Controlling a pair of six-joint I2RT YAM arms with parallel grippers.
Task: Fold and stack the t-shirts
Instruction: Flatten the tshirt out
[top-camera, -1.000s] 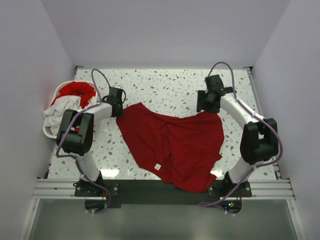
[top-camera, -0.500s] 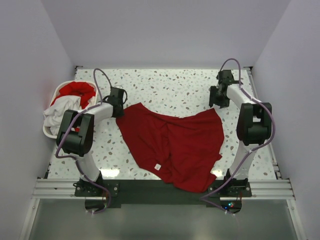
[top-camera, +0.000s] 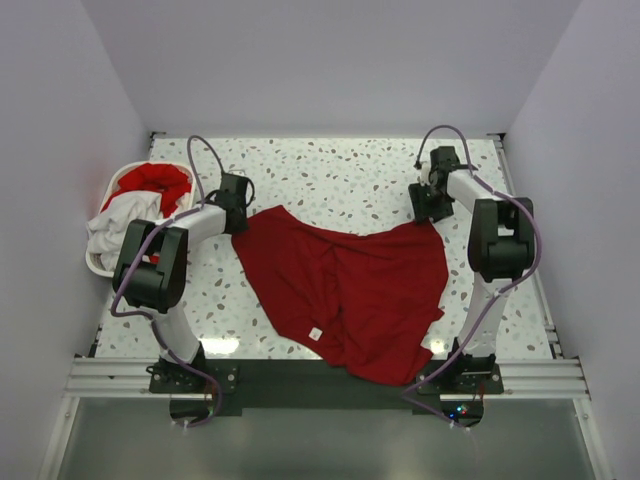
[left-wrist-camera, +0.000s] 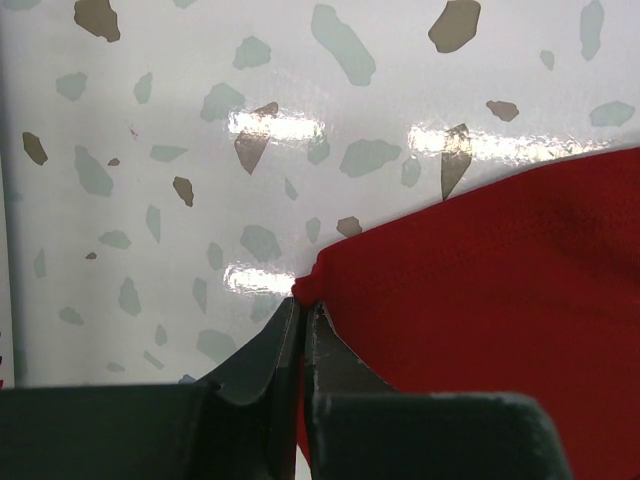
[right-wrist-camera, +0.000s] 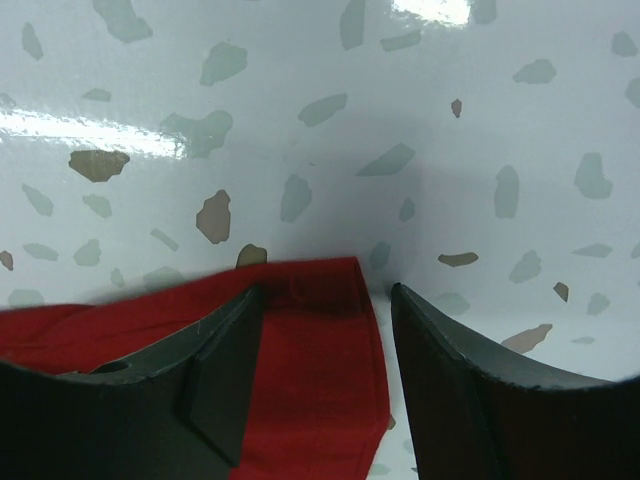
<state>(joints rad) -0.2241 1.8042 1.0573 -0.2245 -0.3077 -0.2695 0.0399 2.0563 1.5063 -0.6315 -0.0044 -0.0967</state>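
A deep red t-shirt (top-camera: 345, 285) lies spread and crumpled on the speckled table, with a small white neck label (top-camera: 314, 334) near its front. My left gripper (top-camera: 238, 213) is shut on the shirt's far left corner (left-wrist-camera: 310, 285), with the cloth pinched between the fingertips. My right gripper (top-camera: 428, 203) is open over the shirt's far right corner (right-wrist-camera: 320, 330); one finger is above the cloth and the other (right-wrist-camera: 470, 370) is just beyond its edge. More shirts, a red one (top-camera: 152, 182) and a white one (top-camera: 115, 225), sit in the basket.
A white plastic laundry basket (top-camera: 96, 265) stands at the table's left edge, holding the other shirts. White walls close in the table at the back and sides. The arms' mounting rail (top-camera: 330, 378) runs along the near edge.
My right gripper swung out toward the far right and has come back down over the shirt's far right corner, which lies slack on the table. The left gripper has not moved.
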